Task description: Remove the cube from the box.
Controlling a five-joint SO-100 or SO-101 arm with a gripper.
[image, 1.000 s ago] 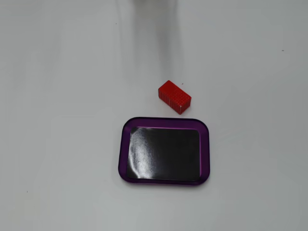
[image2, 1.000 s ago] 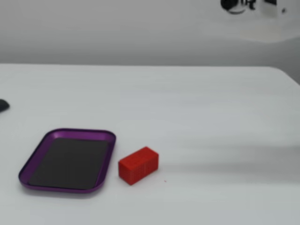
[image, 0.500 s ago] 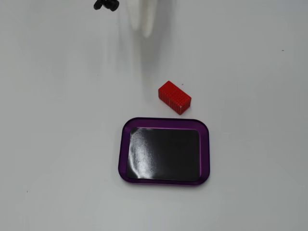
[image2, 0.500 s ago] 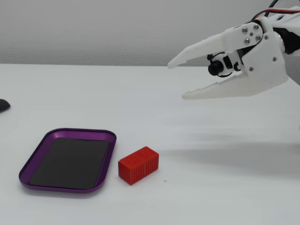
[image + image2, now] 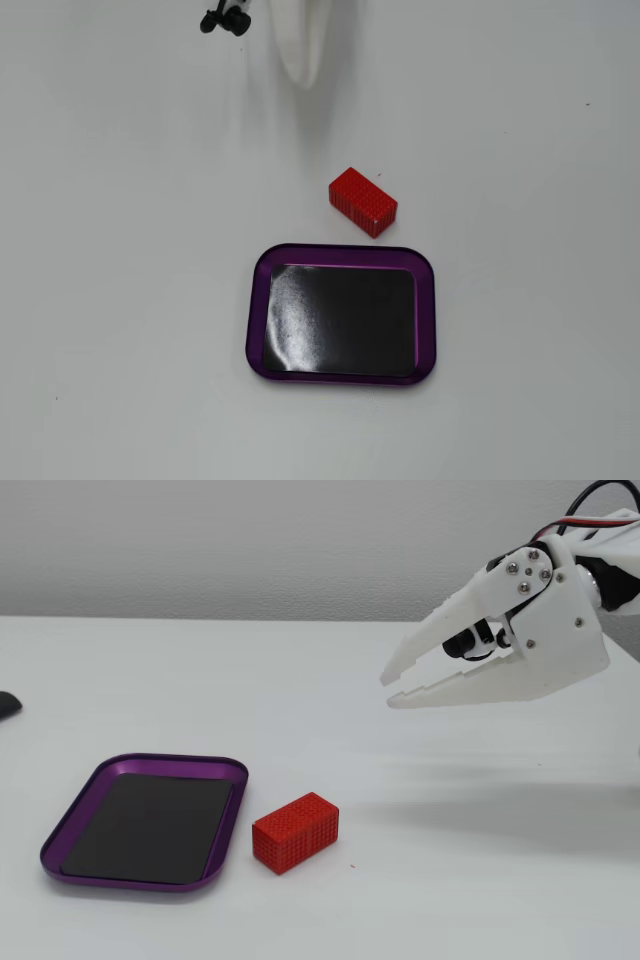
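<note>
The red cube (image 5: pixel 363 201) lies on the white table outside the box, just past its far rim in a fixed view. In the other fixed view the cube (image 5: pixel 296 832) sits close to the right of the box. The box (image 5: pixel 257 320) is a purple-rimmed tray with a bare black floor, and it also shows in the side view (image 5: pixel 130 882). My white gripper (image 5: pixel 388 691) hangs in the air above and right of the cube, jaws apart and holding nothing. Only its blurred tip (image 5: pixel 301 72) shows at the top of a fixed view.
A small black part (image 5: pixel 225 18) shows at the top edge beside the arm. A dark object (image 5: pixel 5 704) lies at the left edge of the table. A grey wall stands behind the table.
</note>
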